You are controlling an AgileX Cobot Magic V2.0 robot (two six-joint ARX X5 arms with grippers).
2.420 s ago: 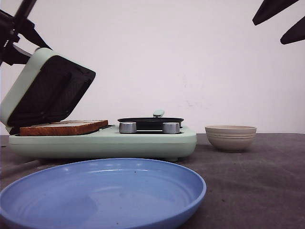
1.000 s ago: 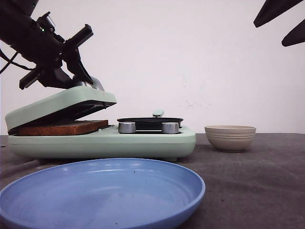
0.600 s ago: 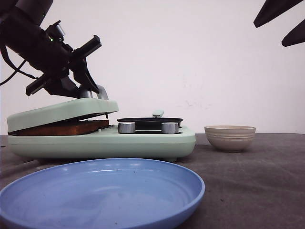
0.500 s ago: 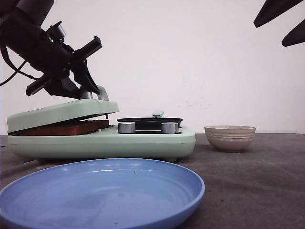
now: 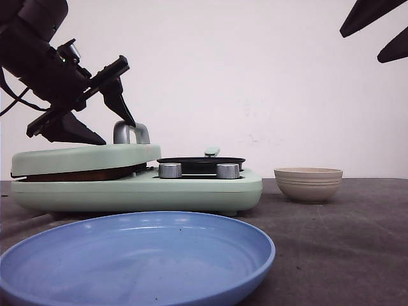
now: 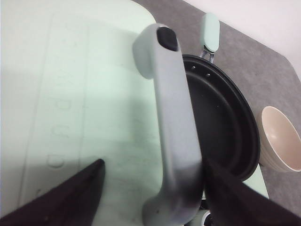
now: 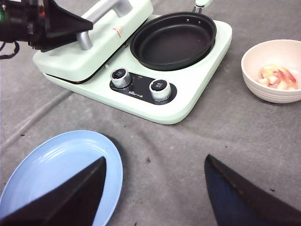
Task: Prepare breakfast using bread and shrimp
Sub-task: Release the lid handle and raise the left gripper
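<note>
While small dark lettering between the knobs (image 7: 122, 76) stays unreadable, the left gripper (image 5: 101, 102) hangs with jaws released around the lid handle (image 6: 174, 127); right gripper's (image 7: 153, 188) jaws also released.

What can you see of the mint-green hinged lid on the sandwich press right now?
The mint-green hinged lid looks like smooth plastic with a grey loop handle on its top. It lies lowered, nearly flat, on the brown toasted bread, of which only a thin edge shows beneath it. The left gripper is open, its fingers on either side of the handle without visibly gripping it.
</note>
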